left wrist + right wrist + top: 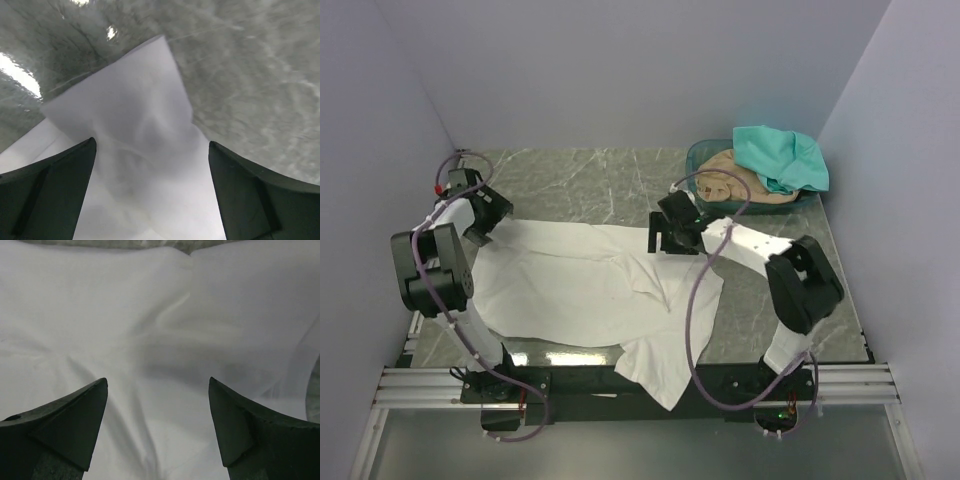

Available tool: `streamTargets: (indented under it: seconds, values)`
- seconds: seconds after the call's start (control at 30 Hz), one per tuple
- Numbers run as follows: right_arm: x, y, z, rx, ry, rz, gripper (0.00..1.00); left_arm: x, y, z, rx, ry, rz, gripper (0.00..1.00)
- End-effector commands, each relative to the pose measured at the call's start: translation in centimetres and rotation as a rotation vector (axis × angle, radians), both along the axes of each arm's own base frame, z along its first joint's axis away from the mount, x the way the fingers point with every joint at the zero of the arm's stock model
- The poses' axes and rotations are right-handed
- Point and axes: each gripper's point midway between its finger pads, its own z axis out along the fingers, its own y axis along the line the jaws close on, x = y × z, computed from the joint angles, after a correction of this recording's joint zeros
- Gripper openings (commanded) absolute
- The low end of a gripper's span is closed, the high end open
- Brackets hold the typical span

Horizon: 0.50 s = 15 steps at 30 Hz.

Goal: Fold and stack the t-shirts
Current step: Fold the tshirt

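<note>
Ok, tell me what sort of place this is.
Most likely a robot test booth, not a home: plain bare walls box in one marble-look table, the left arm and right arm are bolted to a metal rail at its near edge, and a white t-shirt lies spread between them.

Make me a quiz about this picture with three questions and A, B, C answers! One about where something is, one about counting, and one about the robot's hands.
1. Where is the teal shirt?
A) on the floor
B) in the green basket
C) hanging on the wall

2. How many shirts are there in all?
A) two
B) three
C) four

3. How are the left hand and the right hand?
A) both open
B) both shut
C) one open, one shut

Answers:
1 B: it lies over the tan shirt in the basket.
2 B: teal, tan, and the white shirt spread on the table.
3 A: each wrist view shows a wide gap with nothing gripped.
</note>
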Motion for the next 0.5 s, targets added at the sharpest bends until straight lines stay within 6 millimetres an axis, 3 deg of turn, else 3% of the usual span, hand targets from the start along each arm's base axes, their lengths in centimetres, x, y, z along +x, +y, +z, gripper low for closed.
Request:
streamTargets:
  seconds: [0.0, 0.1, 0.23, 0.47]
  values:
    - [2.1, -0.6, -1.3, -0.06, 0.015, -0.019, 0.88, 2.0, -0.3, -0.4, -0.019, -0.026, -0.037, 0.99]
    - [2.9, -1.3, -3.2, -0.06, 0.063, -0.039, 0.88, 1.9, -0.1, -2.0, -0.025, 0.023, -0.034, 0.99]
    - [4.1, -2.4, -5.1, -0.092, 0.119, -0.052, 0.87, 0.9, 1.8, -3.5, 0.027, 0.094, 0.026, 0.99]
    - [6.1, -2.4, -6.6, -0.09, 0.166, -0.038, 0.86, 0.7, 2.8, -5.2, 0.011, 0.14, 0.048, 0.99]
